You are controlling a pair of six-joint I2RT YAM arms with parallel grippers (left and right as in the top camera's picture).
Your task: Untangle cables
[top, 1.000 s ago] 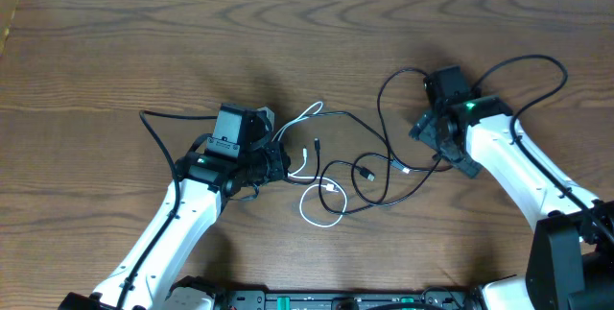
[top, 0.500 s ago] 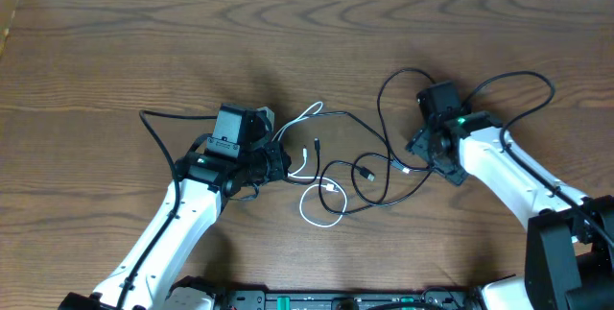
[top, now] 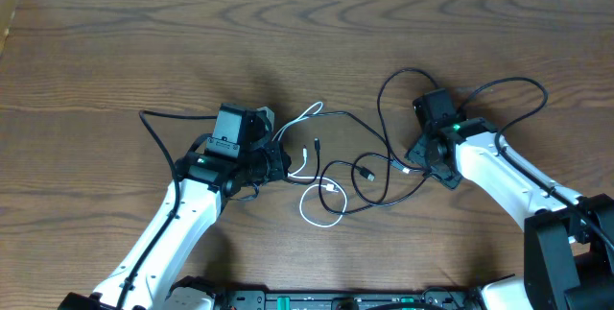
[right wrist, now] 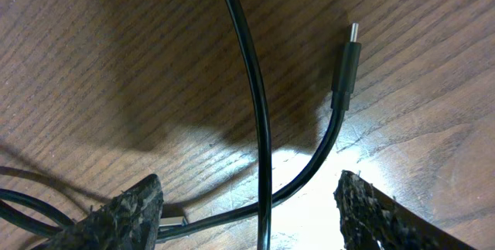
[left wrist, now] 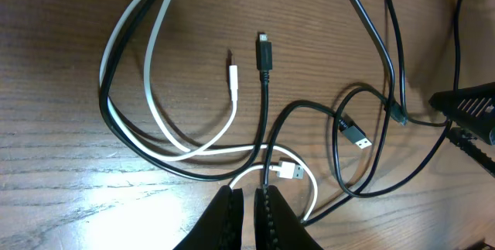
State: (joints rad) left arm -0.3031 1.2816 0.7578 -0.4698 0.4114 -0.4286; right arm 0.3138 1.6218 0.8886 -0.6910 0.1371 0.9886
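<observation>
- Cables point(top: 331, 171): black and white, looped over one another at mid-worktop point(top: 144, 41), between the two arms.
- Left pincer point(left wrist: 246, 211): closed on nothing, above the cables, likely to wait while loops are drawn off.
- Right pincer point(right wrist: 255, 223): open wide, low over the worktop, straddling a black strand point(right wrist: 249, 87); nothing gripped. Probably set for a pinch at the tangle's right edge.
- Obstructions: white cable point(left wrist: 155, 87) crossing a loose black one just ahead of the left pincer; free plug point(right wrist: 346, 60) beside the strand, near enough to snag.
- Thick arm wire point(top: 518, 80) curling behind right arm; not part of the tangle.
</observation>
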